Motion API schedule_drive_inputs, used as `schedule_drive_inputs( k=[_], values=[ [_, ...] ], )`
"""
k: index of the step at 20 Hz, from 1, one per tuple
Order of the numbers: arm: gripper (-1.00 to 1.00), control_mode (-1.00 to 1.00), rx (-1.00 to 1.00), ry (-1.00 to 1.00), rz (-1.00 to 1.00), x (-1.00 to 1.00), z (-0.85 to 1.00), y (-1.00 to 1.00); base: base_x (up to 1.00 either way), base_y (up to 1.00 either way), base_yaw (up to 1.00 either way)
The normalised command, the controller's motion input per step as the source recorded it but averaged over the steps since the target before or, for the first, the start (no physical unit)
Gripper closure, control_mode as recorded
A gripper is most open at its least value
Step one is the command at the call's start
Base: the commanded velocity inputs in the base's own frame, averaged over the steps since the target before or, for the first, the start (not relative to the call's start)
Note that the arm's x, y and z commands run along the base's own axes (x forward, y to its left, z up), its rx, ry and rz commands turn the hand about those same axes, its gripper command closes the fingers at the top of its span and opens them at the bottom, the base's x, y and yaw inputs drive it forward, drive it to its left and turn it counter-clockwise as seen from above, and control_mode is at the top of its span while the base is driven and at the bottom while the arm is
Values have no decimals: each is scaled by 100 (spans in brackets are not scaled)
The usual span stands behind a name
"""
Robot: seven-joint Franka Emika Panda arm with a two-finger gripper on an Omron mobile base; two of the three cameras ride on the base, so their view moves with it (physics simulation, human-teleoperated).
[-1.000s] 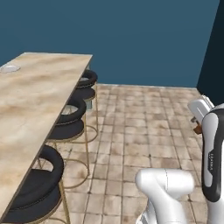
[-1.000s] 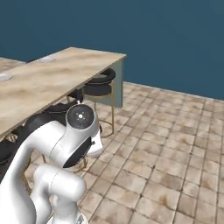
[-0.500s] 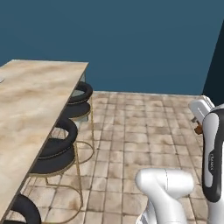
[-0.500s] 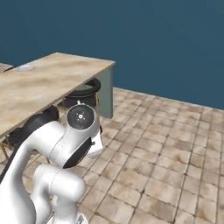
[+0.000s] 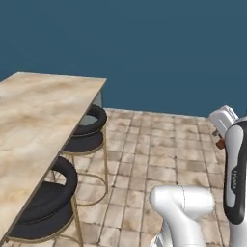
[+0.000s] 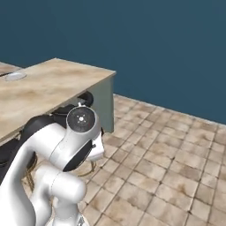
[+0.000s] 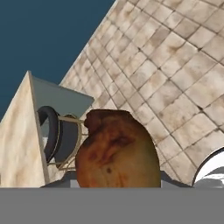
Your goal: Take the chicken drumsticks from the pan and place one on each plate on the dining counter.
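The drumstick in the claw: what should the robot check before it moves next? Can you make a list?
1. Drumstick in the claw: ok, it sits right in front of the hand camera.
2. Grip firm: cannot tell, the fingertips are hidden behind the meat.
3. Counter close: ok, it runs along the robot's left.
4. Plate found: ok, one at the counter's far end.
5. Plate free: cannot tell, too small.
6. Stools clear of the arm: ok, tucked under the counter.
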Motion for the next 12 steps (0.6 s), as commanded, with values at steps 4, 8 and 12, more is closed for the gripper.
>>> schedule_drive_inputs(
  k=[4,8,12],
  values=[
    [100,100,0,0,0,0,0,0,100,-70,39],
    [100,100,0,0,0,0,0,0,100,-84,43],
    [100,100,0,0,0,0,0,0,100,-100,36]
  ],
)
